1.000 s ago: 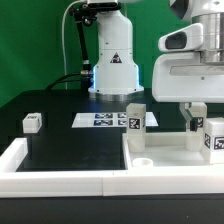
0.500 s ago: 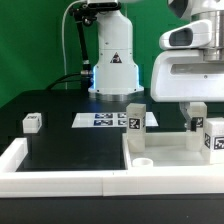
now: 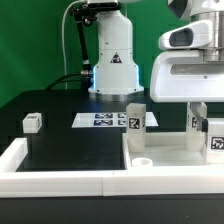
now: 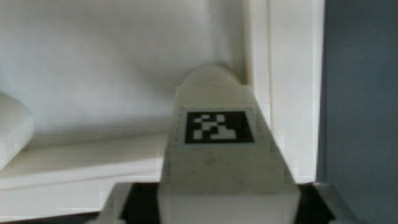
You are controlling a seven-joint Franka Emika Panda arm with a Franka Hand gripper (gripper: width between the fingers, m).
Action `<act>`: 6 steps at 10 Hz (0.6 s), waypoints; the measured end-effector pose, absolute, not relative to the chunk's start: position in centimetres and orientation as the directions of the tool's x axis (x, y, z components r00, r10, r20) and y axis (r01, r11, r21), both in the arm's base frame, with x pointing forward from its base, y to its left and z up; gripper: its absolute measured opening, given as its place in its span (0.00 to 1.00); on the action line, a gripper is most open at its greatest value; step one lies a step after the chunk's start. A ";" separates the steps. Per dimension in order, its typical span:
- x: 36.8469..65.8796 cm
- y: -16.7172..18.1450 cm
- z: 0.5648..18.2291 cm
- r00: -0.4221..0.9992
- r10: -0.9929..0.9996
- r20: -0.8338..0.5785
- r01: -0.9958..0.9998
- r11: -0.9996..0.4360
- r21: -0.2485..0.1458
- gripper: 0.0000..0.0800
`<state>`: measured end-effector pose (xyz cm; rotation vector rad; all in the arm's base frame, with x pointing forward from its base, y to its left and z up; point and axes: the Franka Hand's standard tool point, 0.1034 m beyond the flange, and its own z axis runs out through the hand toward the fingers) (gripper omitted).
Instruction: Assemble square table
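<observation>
The square table's white slab lies at the exterior view's right, with a round socket at its near corner. Two tagged legs stand upright at the slab's far corners. My gripper is shut on another tagged leg and holds it upright over the slab's right side. In the wrist view that leg fills the space between my fingers, and my gripper clamps its upper end. A fourth small leg block lies on the black table at the left.
The marker board lies flat in front of the robot base. A long white border wall runs along the front and left side.
My gripper has closed on the leg. Nothing else moved.
</observation>
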<state>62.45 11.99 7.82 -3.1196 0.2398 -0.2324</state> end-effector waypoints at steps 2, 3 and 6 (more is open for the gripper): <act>62.4 12.0 7.8 0.955 -0.260 0.143 -0.258 -0.966 -0.032 0.36; 62.4 11.9 7.8 0.901 -0.412 0.135 -0.409 -0.911 -0.051 0.36; 62.2 11.8 7.6 0.638 -0.762 0.108 -0.757 -0.647 -0.092 0.36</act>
